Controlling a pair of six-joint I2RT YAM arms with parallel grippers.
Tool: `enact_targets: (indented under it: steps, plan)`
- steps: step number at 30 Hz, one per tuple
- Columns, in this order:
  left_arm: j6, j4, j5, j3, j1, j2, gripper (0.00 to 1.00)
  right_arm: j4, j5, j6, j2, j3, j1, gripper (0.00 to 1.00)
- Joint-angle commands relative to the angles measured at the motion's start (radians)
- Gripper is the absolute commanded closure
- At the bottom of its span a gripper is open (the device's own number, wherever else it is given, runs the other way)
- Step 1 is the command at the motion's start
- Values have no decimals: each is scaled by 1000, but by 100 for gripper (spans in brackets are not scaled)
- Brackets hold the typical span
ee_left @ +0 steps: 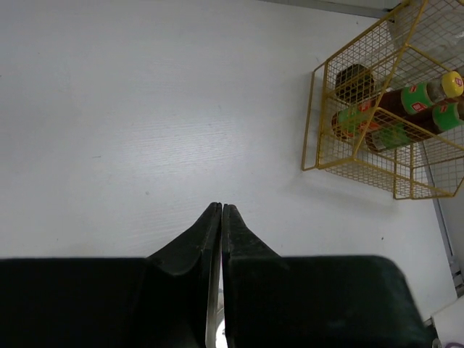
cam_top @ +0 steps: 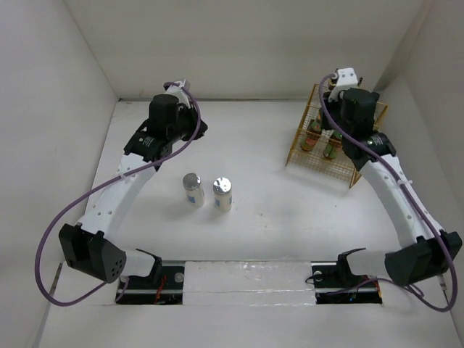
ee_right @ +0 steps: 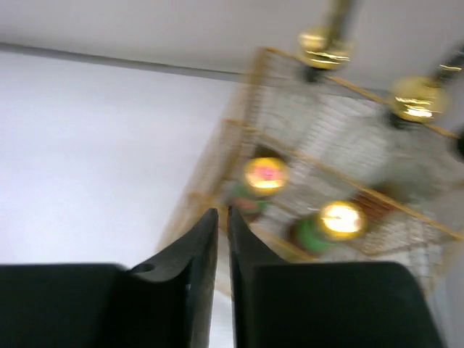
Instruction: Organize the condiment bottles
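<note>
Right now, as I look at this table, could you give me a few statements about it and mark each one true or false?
1. Two silver-topped shakers stand on the table, outside the basket. True.
2. The left hand grips a shaker. False: it is shut on nothing, apart from both.
3. The yellow-capped sauce bottles lie inside the basket. True.
4. The right hand is beside the shakers. False: it is at the basket, far from them.
</note>
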Motion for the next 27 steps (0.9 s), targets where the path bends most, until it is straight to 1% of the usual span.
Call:
enact_targets:
  steps: [1,2,3,4,5,7,8,9,10,11,12,14,17,20,24,26,27]
  plan:
    - [8,17,-30,-15,-4,-55,100,-17,-105,5,-43,-30,122,88]
    - [8,6,-39,-15,-4,-55,100,-41,-152,5,-43,-30,204,94]
    - [8,6,-50,-15,-4,-64,100,-57,-190,-20,-13,-39,253,100]
    - [8,-6,-69,-15,-4,-74,100,-66,-239,-40,-2,-39,307,100]
    - [8,-6,-70,-15,-4,-74,100,-75,-252,-60,12,-39,412,96]
    - [8,-17,-89,-15,-4,-86,100,-84,-278,-87,52,-39,490,54]
    - [8,-17,-90,-29,-4,-86,97,-85,-316,-87,67,-39,516,33]
    - [8,-17,-90,-29,-4,-95,90,-75,-338,-97,81,-39,556,18]
    - [8,-17,-90,-40,-4,-95,74,-75,-359,-97,108,-39,573,4]
    - [19,-38,-99,-40,-4,-95,67,-65,-387,-106,124,-39,590,1]
    - [19,-52,-108,-40,-4,-95,61,-65,-402,-106,141,-30,622,1]
    - [29,-87,-117,-40,5,-86,51,-75,-415,-127,200,0,653,1]
    - [30,-97,-129,-40,24,-98,50,-88,-402,-127,265,20,705,1]
    - [39,-97,-139,-49,24,-118,49,-36,-389,-127,288,8,734,1]
    - [39,-97,-129,-60,24,-127,49,18,-398,-106,344,-6,734,1]
    - [30,-97,-119,-69,24,-138,49,18,-389,-106,371,16,734,1]
    - [30,-97,-119,-69,24,-138,49,18,-372,-106,381,25,745,3]
